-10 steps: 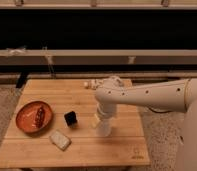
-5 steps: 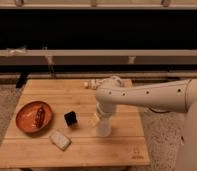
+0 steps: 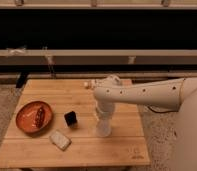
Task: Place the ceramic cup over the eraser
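The ceramic cup (image 3: 103, 129) is white and stands on the wooden table (image 3: 117, 150), right of centre. My gripper (image 3: 103, 116) comes straight down from the white arm (image 3: 142, 93) onto the cup's top, and its lower end merges with the cup. The eraser (image 3: 70, 118), a small black block, sits on the table about a hand's width left of the cup, apart from it.
An orange-red round plate (image 3: 28, 119) with a dark snack on it lies at the table's left. A pale flat slab (image 3: 60, 140) rests near the front edge, below the eraser. A small white object (image 3: 86, 85) lies at the far edge. Dark railings run behind.
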`<act>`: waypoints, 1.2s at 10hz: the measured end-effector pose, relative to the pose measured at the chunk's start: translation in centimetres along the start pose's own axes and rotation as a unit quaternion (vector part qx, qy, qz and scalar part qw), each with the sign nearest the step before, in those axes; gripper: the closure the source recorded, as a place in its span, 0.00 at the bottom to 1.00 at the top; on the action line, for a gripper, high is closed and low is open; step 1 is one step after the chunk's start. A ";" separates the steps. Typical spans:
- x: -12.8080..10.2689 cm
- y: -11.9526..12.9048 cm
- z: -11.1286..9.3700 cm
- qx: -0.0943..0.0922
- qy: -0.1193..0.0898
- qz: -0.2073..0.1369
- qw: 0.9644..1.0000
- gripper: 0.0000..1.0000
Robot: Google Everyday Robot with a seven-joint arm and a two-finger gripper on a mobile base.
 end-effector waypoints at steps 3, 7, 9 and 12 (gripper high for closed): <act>0.0 -0.1 0.1 -0.002 0.016 0.006 1.000 0.88; -1.4 -0.5 -4.1 0.005 -0.018 0.016 1.000 1.00; -2.6 0.5 -7.8 0.004 -0.043 -0.003 0.999 1.00; -5.8 5.2 -12.4 0.003 -0.073 -0.079 0.994 1.00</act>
